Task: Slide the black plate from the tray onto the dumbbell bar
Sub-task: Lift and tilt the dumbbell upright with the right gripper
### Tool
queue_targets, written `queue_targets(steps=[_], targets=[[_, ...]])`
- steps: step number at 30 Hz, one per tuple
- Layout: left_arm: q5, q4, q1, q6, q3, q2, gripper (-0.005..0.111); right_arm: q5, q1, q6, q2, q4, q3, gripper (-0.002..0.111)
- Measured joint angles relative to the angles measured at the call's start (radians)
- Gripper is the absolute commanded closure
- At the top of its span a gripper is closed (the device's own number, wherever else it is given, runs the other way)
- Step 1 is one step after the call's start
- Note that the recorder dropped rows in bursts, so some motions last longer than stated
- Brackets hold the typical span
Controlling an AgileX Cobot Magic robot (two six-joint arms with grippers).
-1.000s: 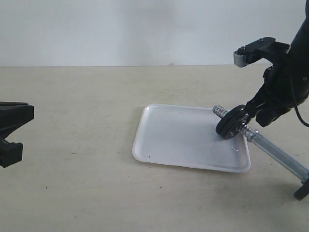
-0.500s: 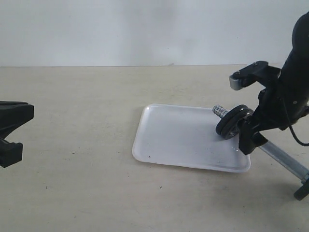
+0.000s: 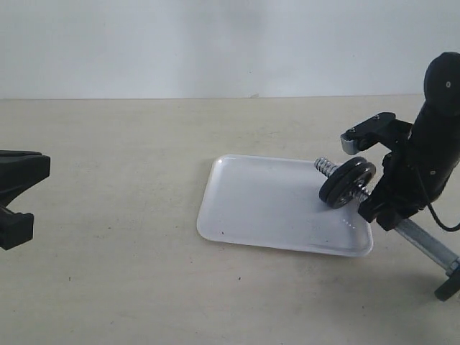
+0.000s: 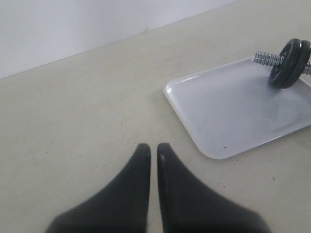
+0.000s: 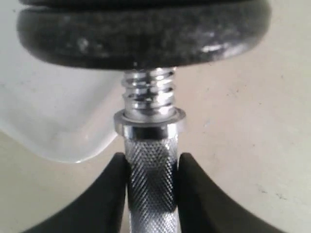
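Clamping down now, the right gripper [image 5: 151, 165] has its jaws pressed on either side of the knurled shaft of the dumbbell bar [image 5: 150, 145], just below the steel collar. A second ago that gripper sat right up behind the disc. It has since slid a little way down the rod, and the whole wrist has dropped lower over the table [image 3: 115, 273].

The black plate [image 3: 347, 183] is on the bar, threaded over the coarse end and standing nearly upright, tilted with the rod. A short stub of thread pokes out beyond it. It hangs over the right-hand rim of the tray [image 3: 266, 201], near the far corner; whether its lower edge touches the white surface, I cannot tell. Compared with the earlier look it has barely budged, perhaps a touch higher. From the wrist camera the plate [image 5: 141, 34] fills the upper part of the view, with the tray's corner [image 5: 48, 111] beside it.

The bar slopes down to the right, its far end low by the edge of the exterior view, much as before.

Over on the other side, the left gripper [image 4: 152, 151] has not moved at all, its jaws shut together on nothing, well apart from the tray [image 4: 233, 111].
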Motion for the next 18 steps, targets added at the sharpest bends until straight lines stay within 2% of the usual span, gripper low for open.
queue_targets(steps=[3, 8, 18], targets=[[0.000, 0.000, 0.000, 0.000, 0.000, 0.000, 0.102, 0.004, 0.002, 0.000, 0.000, 0.011, 0.000, 0.087], [0.000, 0.000, 0.000, 0.004, 0.000, 0.000, 0.102, 0.001, 0.002, 0.008, 0.014, 0.013, 0.000, 0.063], [0.000, 0.002, 0.000, 0.005, 0.000, 0.000, 0.102, -0.044, 0.002, 0.032, 0.080, 0.015, 0.000, 0.063]])
